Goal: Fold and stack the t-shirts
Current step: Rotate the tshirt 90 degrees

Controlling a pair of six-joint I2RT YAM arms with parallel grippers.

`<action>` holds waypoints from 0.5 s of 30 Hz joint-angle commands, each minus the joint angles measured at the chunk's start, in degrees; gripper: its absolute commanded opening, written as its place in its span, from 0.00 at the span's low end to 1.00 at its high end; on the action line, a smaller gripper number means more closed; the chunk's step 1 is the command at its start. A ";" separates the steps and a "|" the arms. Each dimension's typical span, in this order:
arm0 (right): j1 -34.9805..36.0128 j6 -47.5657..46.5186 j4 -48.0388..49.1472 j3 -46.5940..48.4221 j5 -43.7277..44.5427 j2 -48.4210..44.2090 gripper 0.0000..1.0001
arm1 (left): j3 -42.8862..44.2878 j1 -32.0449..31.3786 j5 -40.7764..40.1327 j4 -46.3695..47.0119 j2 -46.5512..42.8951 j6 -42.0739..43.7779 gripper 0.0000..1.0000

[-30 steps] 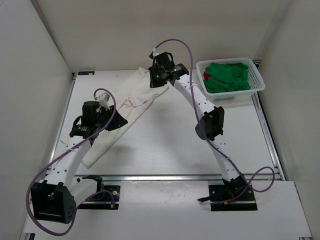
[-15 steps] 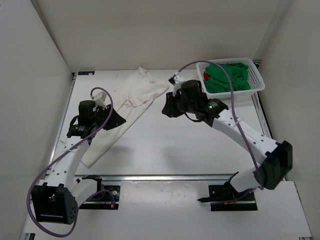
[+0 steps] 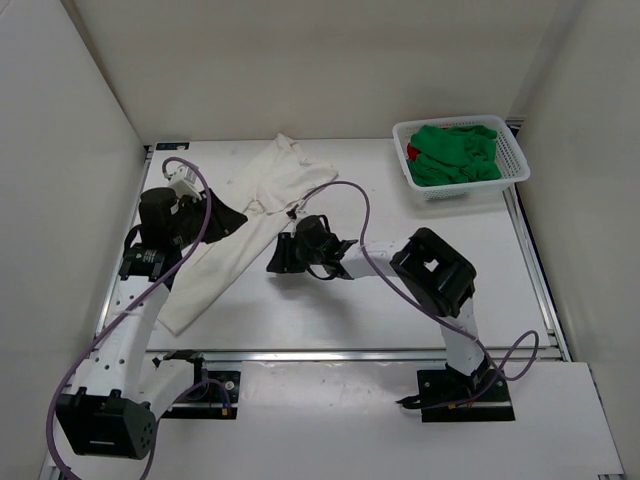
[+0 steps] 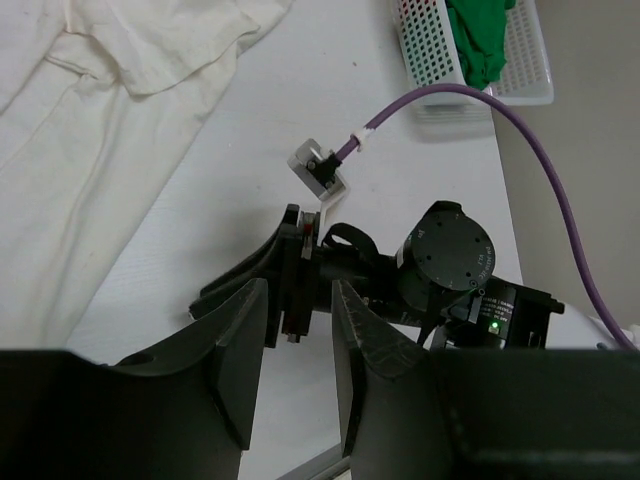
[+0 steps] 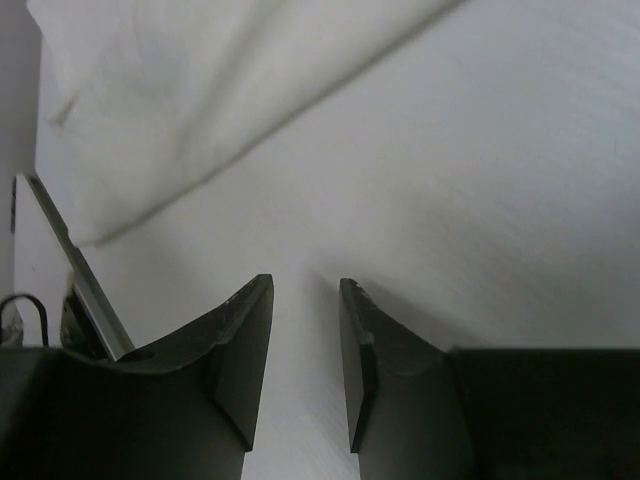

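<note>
A cream-white t-shirt (image 3: pixel 250 215) lies in a long diagonal strip from the far middle of the table to the near left. Its upper part shows in the left wrist view (image 4: pixel 100 120) and its edge in the right wrist view (image 5: pixel 200 90). My left gripper (image 3: pixel 238 222) hovers over the shirt's left side, open (image 4: pixel 298 300), with my right gripper and table in view between its fingers. My right gripper (image 3: pixel 273 260) is low over bare table just right of the shirt, open and empty (image 5: pixel 305 295). A green t-shirt (image 3: pixel 455 152) and a bit of a red one (image 3: pixel 412 152) lie bunched in the basket.
The white mesh basket (image 3: pixel 512 160) stands at the far right corner, also visible in the left wrist view (image 4: pixel 430 50). White walls close in the table on the left, back and right. A metal rail (image 3: pixel 350 354) runs along the near edge.
My right gripper moved away from above the shirt's far end, opened, and swung down and left to the table's middle. My left arm shifted slightly away, toward the far left.
</note>
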 commanded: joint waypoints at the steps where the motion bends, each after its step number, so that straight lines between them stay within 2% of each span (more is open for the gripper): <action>1: 0.67 3.44 5.04 4.55 6.92 2.77 0.32 | -0.45 0.05 0.29 -0.23 -1.34 -0.33 0.43; 10: 2.24 6.69 -2.51 15.01 8.77 14.99 0.31 | -0.63 -0.83 0.12 1.09 -1.25 -1.11 0.43; 12: 1.81 7.13 -1.91 16.07 9.12 15.44 0.32 | -0.81 -0.13 0.64 1.78 -1.34 -1.29 0.44; 15: 1.55 6.16 -4.79 18.87 8.17 16.49 0.29 | -1.68 -0.82 0.21 1.88 -0.99 -0.86 0.43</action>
